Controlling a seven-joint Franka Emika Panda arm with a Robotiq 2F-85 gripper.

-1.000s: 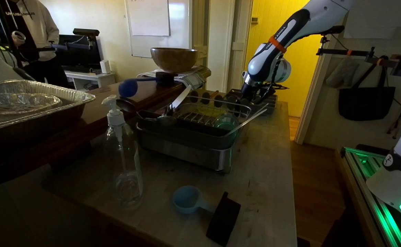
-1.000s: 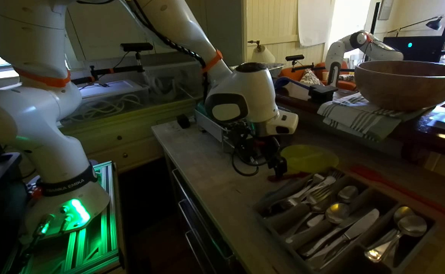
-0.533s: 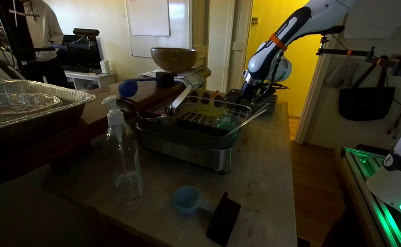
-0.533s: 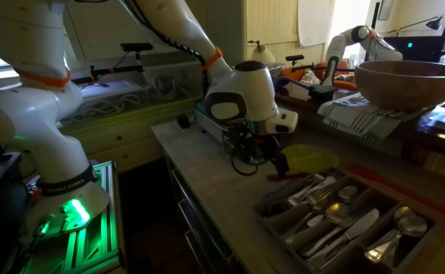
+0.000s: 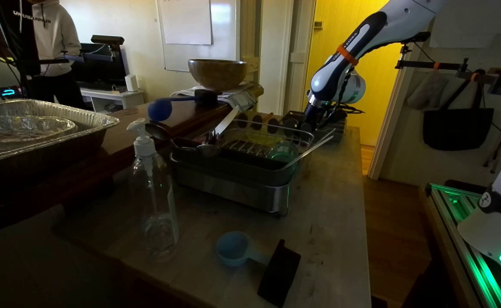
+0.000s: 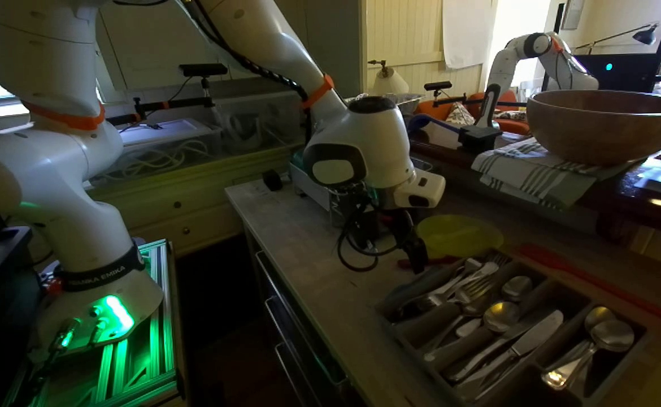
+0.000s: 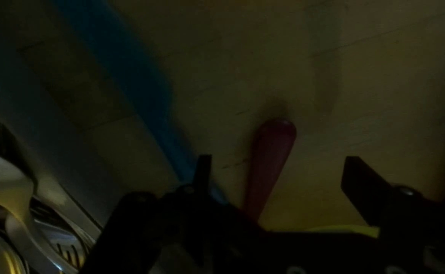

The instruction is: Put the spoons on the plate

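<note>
Wrist view gives us a dim surface (image 7: 359, 76), over which a sideways slip could shove the tray (image 7: 55, 129) or bump the yellow plate (image 6: 460, 234), while the gripper (image 7: 277, 167), spread and holding nothing, could catch the blue utensil (image 7: 142, 83), partly hidden behind one jaw, along with the red handle (image 7: 267, 163), whose far end we cannot see. Bare surface beyond the handle's tip offers us most room; the tray's wall and plate's rim hem us in, and metal spoons (image 6: 613, 335) lie inside the tray.
</note>
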